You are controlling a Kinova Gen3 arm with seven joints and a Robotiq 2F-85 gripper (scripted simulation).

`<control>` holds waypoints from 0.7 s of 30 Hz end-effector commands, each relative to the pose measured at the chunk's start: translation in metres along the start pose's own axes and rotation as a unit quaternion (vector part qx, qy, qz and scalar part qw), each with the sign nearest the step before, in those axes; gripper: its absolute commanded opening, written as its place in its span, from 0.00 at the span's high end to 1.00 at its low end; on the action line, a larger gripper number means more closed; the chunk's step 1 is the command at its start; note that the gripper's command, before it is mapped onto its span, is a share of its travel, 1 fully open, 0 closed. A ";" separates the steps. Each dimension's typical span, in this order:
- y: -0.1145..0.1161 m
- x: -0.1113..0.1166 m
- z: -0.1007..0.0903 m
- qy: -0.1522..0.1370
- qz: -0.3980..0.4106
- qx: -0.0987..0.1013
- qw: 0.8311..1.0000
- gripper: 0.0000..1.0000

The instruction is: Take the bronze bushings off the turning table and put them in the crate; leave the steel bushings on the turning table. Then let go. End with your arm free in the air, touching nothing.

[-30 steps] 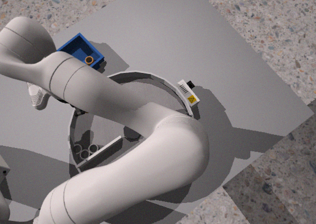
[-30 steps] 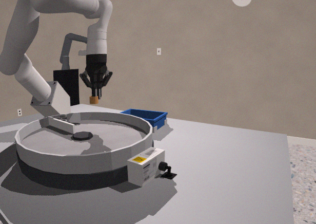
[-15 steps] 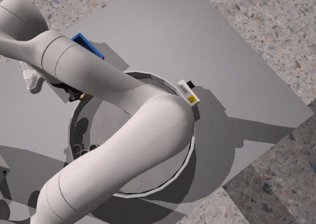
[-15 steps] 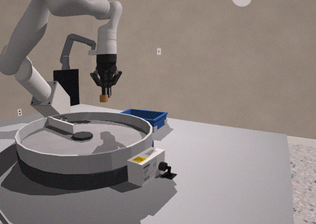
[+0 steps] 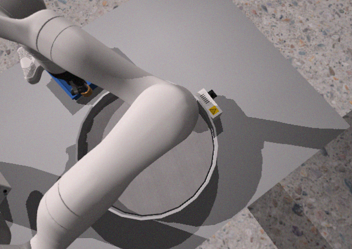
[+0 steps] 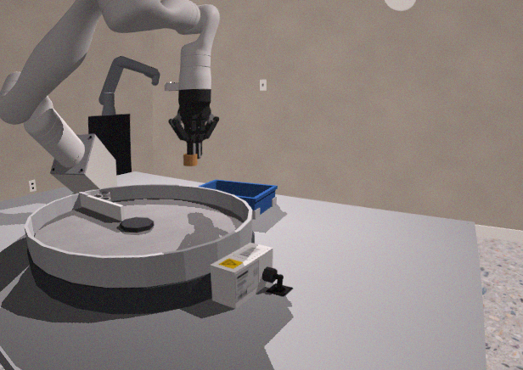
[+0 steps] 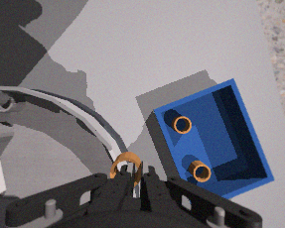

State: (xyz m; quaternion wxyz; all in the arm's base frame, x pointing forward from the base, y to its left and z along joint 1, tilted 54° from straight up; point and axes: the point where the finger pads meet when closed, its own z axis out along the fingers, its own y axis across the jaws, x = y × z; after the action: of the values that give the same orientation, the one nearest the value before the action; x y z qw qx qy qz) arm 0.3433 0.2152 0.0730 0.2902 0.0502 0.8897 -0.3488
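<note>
Above turntable rim | hand (image 6: pixel 194 151) clamped on bronze bushing (image 6: pixel 190 159) | short orange-brown ring, hollow, hanging upright
</note>
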 end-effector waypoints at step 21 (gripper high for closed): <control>0.072 0.004 -0.001 0.000 0.000 -0.001 1.000 1.00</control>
State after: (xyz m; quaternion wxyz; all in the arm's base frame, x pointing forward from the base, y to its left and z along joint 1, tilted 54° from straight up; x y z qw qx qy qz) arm 0.3599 0.2586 0.0391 0.2914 0.0496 0.8892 -0.3491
